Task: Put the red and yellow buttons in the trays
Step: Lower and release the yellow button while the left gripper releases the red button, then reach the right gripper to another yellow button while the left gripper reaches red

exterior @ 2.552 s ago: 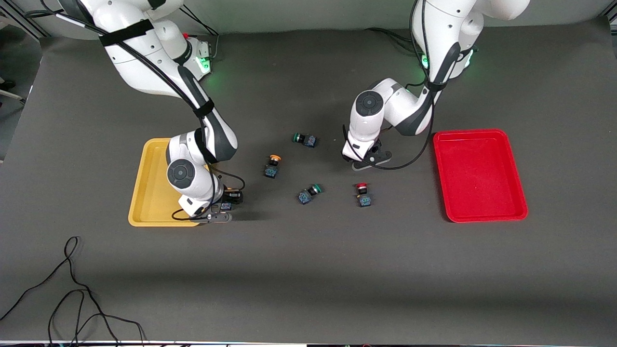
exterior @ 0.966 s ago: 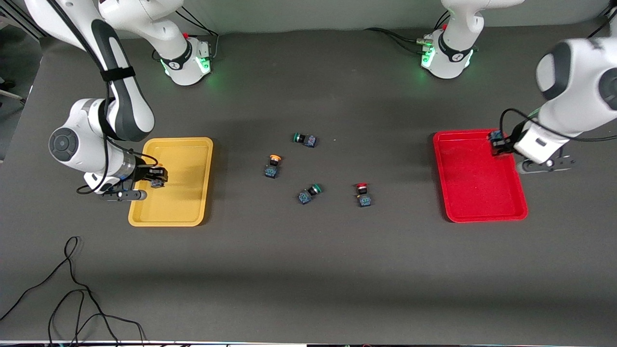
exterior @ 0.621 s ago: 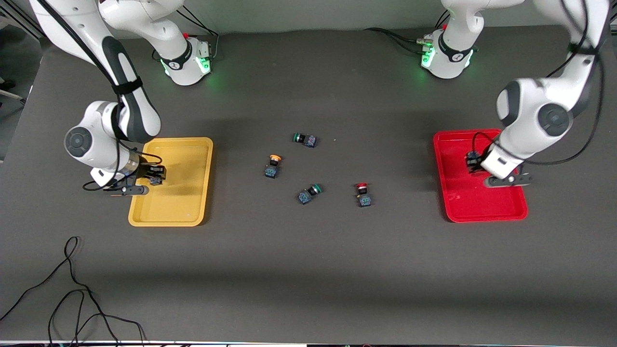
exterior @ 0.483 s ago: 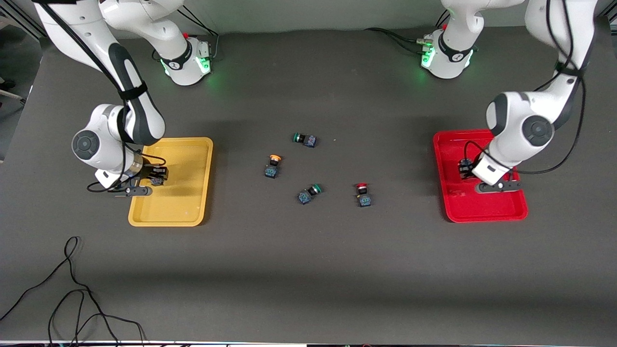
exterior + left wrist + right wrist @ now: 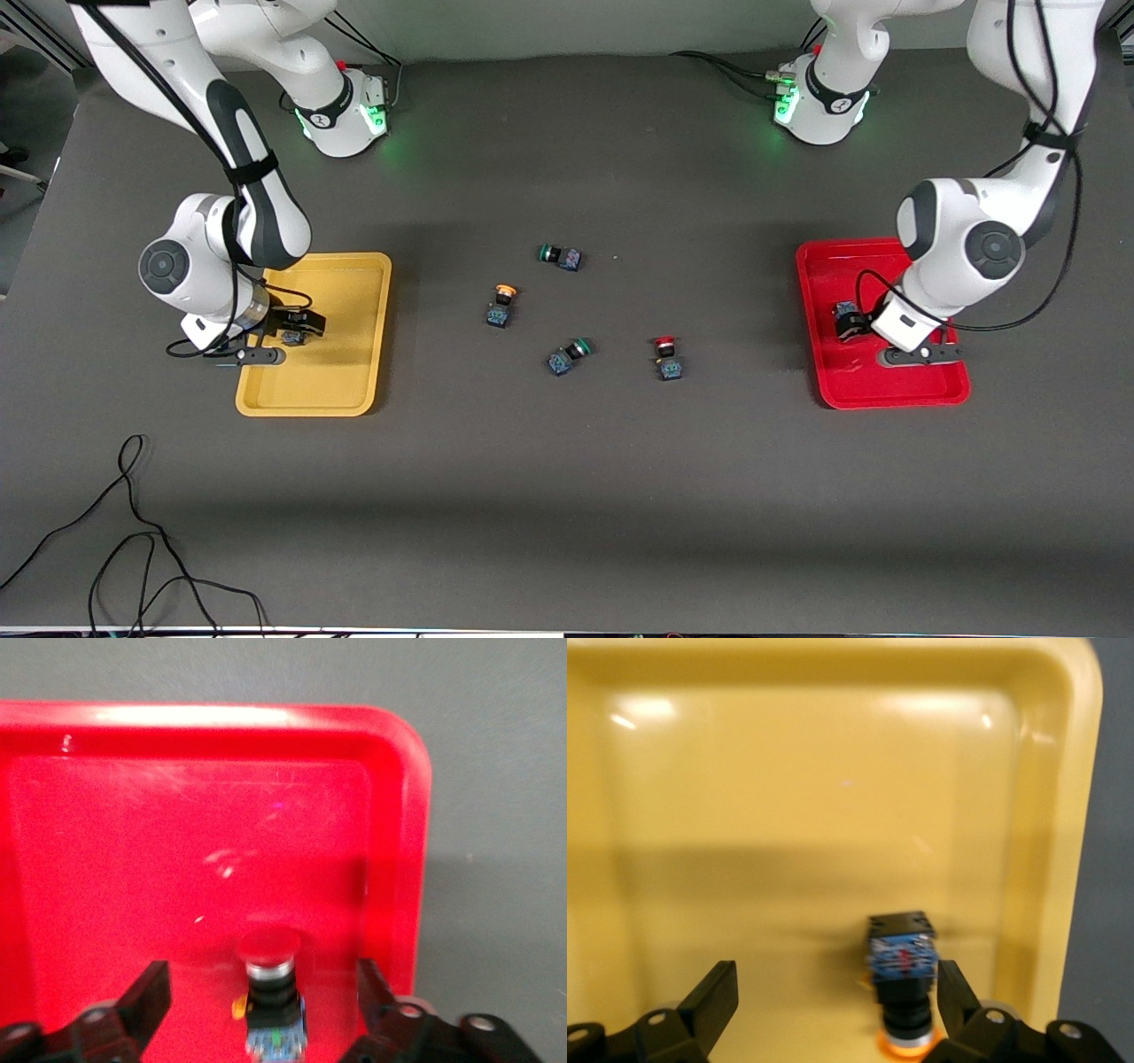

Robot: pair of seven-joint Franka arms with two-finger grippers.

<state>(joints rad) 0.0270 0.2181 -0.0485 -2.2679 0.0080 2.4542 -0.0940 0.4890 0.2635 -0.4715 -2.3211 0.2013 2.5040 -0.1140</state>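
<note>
My left gripper (image 5: 261, 983) is open low over the red tray (image 5: 842, 266). A red-capped button (image 5: 270, 992) lies between its fingers, touching neither. The gripper also shows in the front view (image 5: 848, 323). My right gripper (image 5: 836, 979) is open low over the mustard yellow tray (image 5: 354, 372). An orange-yellow-capped button (image 5: 902, 988) lies close beside one finger (image 5: 950, 988). This gripper also shows in the front view (image 5: 297, 330). A second orange-yellow button (image 5: 502, 304) and a second red button (image 5: 666, 357) lie on the mat in the table's middle.
Two green-capped buttons (image 5: 560, 256) (image 5: 568, 354) lie on the mat among the middle group. A black cable (image 5: 133, 532) loops on the mat near the front camera at the right arm's end. The red tray's rim (image 5: 416, 859) stands close to the left gripper.
Both arms swung out over their trays, each with a button. In the last half second each hand shifted a little over its tray, toward the front camera.
</note>
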